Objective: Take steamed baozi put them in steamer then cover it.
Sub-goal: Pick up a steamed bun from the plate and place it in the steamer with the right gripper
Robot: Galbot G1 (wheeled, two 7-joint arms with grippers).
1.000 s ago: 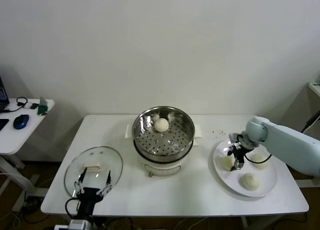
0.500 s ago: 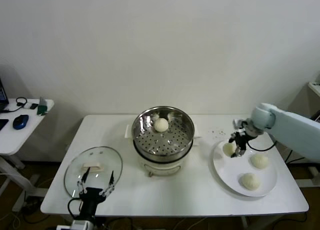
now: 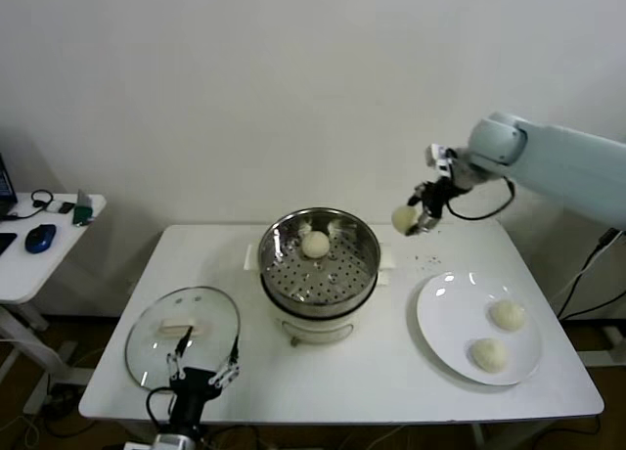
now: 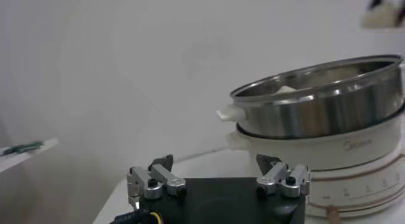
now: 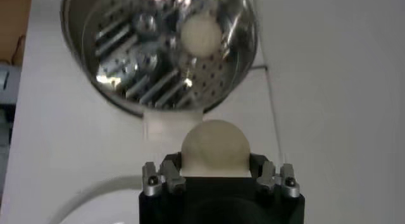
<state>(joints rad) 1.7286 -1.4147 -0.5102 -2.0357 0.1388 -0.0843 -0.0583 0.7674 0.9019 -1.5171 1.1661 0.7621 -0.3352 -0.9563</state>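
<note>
We are carrying a second bun [image 3: 403, 218] in our right gripper [image 3: 419, 217], jaws closed around it, high beside the steamer [image 3: 319, 257], which holds one bun [image 3: 315, 244]. Next we must move it over the basket and lower it. Our left gripper [image 3: 202, 374] waits wide open near the lid [image 3: 183, 331].

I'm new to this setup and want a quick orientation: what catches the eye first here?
The right gripper holds a baozi in the air, just right of the steamer, where one bun already lies. Two more buns sit on the white plate at the right. The glass lid lies front left, by the open left gripper.
</note>
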